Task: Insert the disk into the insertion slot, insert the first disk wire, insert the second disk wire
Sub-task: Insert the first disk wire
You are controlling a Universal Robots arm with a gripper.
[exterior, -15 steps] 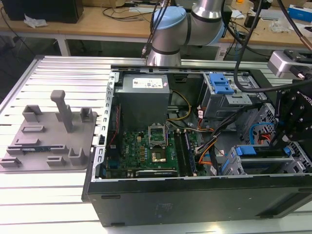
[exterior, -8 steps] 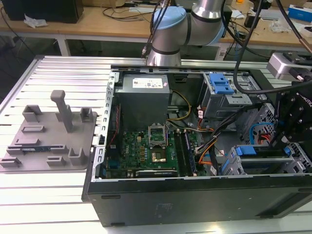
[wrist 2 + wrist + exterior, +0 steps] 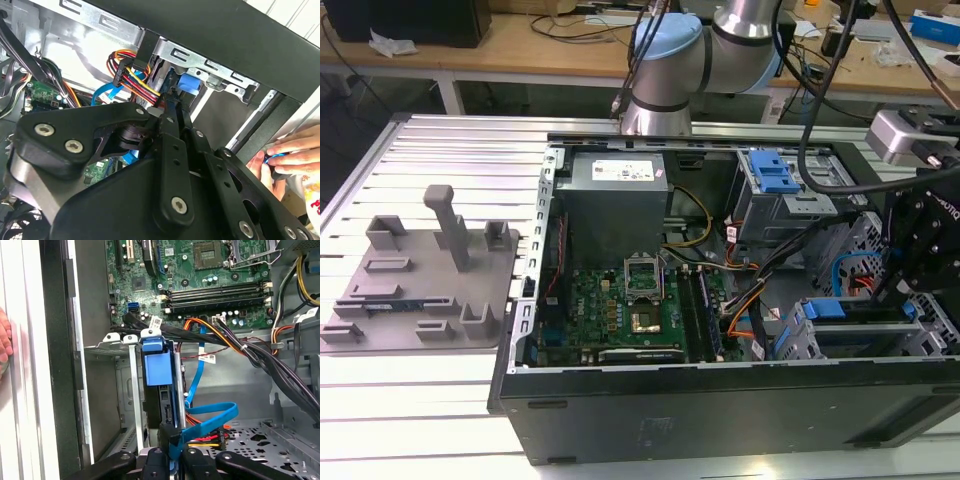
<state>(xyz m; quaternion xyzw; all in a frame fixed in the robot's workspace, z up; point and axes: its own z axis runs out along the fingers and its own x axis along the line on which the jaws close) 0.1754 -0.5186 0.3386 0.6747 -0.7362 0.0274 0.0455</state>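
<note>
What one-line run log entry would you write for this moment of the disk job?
stage: wiring | disk: in insertion slot | pincer: shut on blue wire, plug close to disk

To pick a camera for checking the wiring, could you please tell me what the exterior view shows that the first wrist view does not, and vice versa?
The exterior view adds the robot arm and the grey fixture plate. The first wrist view adds a person's hand and the pincer shut on the blue wire. Both show the motherboard and the disk seated in the insertion slot.
</note>
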